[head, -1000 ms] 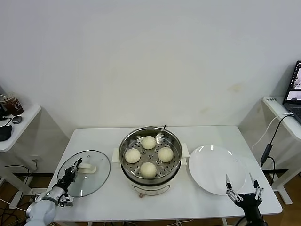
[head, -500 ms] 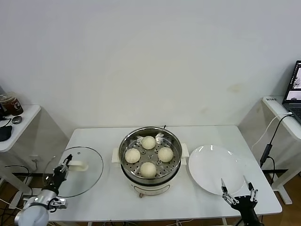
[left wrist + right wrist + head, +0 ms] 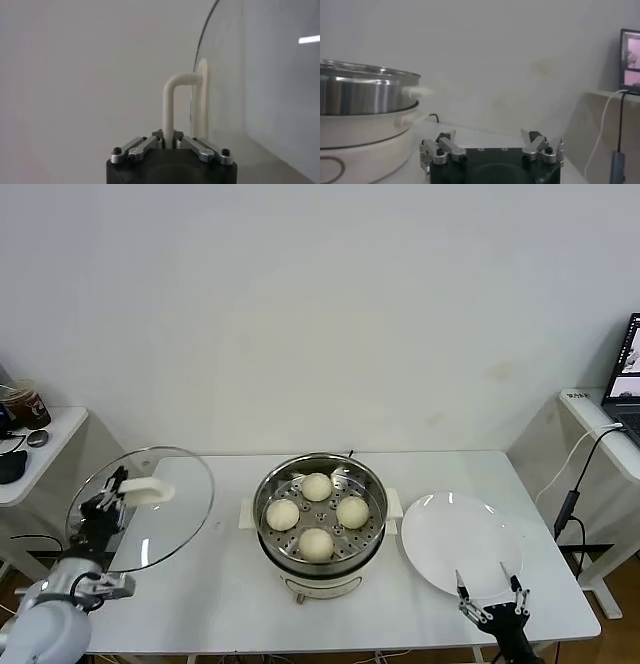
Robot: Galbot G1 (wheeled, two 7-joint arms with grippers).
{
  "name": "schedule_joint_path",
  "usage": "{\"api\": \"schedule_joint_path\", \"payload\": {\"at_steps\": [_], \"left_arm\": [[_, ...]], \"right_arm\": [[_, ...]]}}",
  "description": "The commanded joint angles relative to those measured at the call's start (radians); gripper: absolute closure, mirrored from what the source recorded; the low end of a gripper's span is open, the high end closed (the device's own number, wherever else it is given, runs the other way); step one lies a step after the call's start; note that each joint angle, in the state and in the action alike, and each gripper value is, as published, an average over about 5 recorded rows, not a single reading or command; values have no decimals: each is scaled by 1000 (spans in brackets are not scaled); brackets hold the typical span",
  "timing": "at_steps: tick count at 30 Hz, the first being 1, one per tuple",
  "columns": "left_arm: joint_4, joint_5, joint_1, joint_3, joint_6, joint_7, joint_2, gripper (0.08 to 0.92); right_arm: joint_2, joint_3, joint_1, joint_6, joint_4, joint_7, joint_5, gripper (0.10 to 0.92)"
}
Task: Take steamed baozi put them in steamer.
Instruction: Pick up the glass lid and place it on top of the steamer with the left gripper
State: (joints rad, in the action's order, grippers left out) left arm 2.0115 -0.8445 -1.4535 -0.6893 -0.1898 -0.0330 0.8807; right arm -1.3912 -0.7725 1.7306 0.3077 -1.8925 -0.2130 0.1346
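Four cream-white baozi (image 3: 316, 486) lie on the perforated tray inside the steel steamer (image 3: 372, 484) at the table's middle. My left gripper (image 3: 108, 492) is shut on the white handle (image 3: 171, 107) of the round glass lid (image 3: 165, 494) and holds the lid tilted up in the air, left of the steamer. My right gripper (image 3: 488, 586) is open and empty at the table's front right, just off the near rim of the white plate (image 3: 458, 536). The steamer's side (image 3: 365, 95) shows in the right wrist view.
A side table (image 3: 40, 452) with a jar and a mouse stands at the far left. Another side table with a laptop (image 3: 624, 374) and a hanging cable stands at the right. The white wall lies behind.
My left gripper has lifted the glass lid off the table and tilted it up on edge. My right gripper has come down a little and moved slightly left, toward the steamer.
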Motion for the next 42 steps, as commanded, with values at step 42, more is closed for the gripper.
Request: {"api": "schedule_joint_path", "payload": {"at_steps": [42], "left_arm": [[-103, -551, 490, 806, -356, 336, 405, 825]], "right_arm": [[-92, 82, -60, 39, 103, 28, -193, 203]]}}
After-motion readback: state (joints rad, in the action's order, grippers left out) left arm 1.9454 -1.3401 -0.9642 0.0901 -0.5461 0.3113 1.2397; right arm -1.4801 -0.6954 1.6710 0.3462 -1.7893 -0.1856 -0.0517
